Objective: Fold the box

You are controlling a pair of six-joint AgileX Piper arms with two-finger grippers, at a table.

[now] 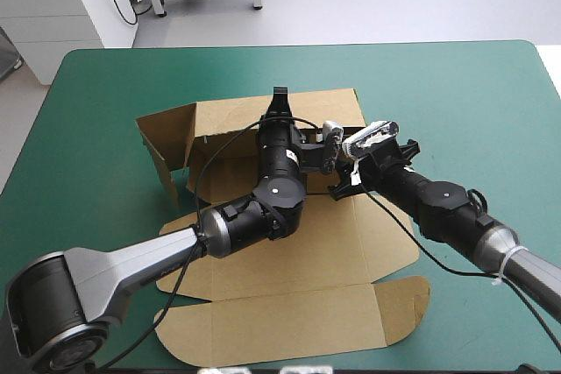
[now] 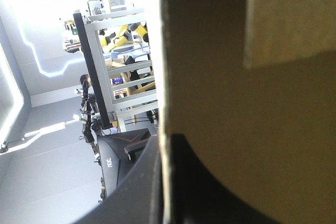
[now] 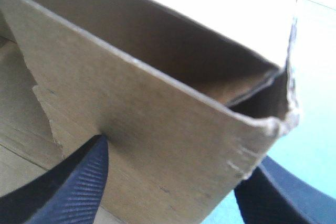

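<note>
In the high view, the table point(image 1: 491, 94) with its teal-green cover fills the frame. The box point(image 1: 289, 260), a cut sheet of brown board, lies at the centre. At the sheet's upper left, a side wall point(image 1: 168, 142) stands raised. The lid panel point(image 1: 289, 326) lies flat toward the bottom of the frame.

The left gripper point(image 1: 280, 101), on the arm entering from the lower left, sits at the top edge of the raised far wall point(image 1: 329, 111), just above the centre. In its wrist view the black fingers point(image 2: 134, 187) are all but closed, pinching the board's edge between them.

Right of centre, the right gripper point(image 1: 338, 185) sits close beside the left arm's wrist, at the sheet's right edge, and its arm runs off to the lower right. In its wrist view the fingers point(image 3: 79, 182) stand wide apart, straddling the corner of a raised wall. One fingertip touches the board's face.
</note>
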